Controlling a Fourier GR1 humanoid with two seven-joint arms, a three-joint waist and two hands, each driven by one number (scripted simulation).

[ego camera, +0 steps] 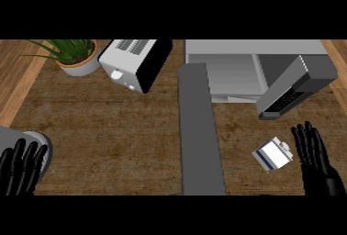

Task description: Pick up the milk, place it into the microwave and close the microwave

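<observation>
The milk (272, 153) lies tilted on the brown counter (115, 133), just left of the right hand (315, 158), which stands with straight fingers and holds nothing; a narrow gap seems to part them, though whether the fingers brush the carton is hard to tell; the counter to the left of the milk is crossed by a long grey slab (200, 133) running from the microwave (254, 69) to the lower edge; between slab and hand the milk has little room; the microwave stands open at the top, its door (295, 87), the long grey slab, swung out from the left side, and its cavity shows nothing inside; a toaster (136, 62) and a potted plant (75, 55) sit at the upper left, the plant cut off by the top edge; the left hand (21, 167) rests open at the lower left, fingers up, over a grey rounded shape (37, 140) only partly seen; pale wood edges the counter on both sides
</observation>
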